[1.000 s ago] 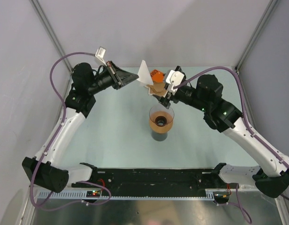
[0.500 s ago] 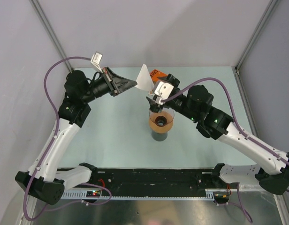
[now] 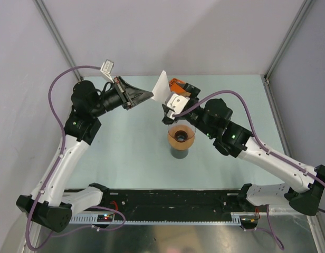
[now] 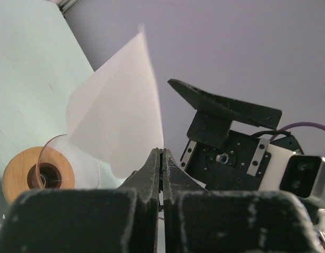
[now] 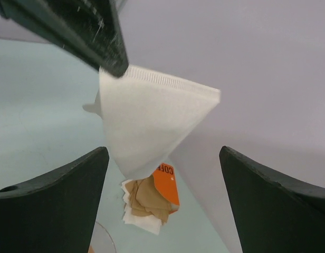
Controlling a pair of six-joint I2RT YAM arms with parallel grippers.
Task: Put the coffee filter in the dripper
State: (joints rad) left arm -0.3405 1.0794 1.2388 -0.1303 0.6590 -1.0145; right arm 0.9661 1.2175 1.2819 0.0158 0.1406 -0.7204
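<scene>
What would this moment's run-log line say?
left tool: shut on coffee filter, held aloft | right tool: open, facing filter | dripper: no filter inside

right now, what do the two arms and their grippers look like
Both the left arm and right arm have white shells on the long links, black joints and bases, and small green lights. A purple cable loops along each. The left gripper and right gripper have matte black, wedge-shaped fingers, with a white camera block at each wrist.
</scene>
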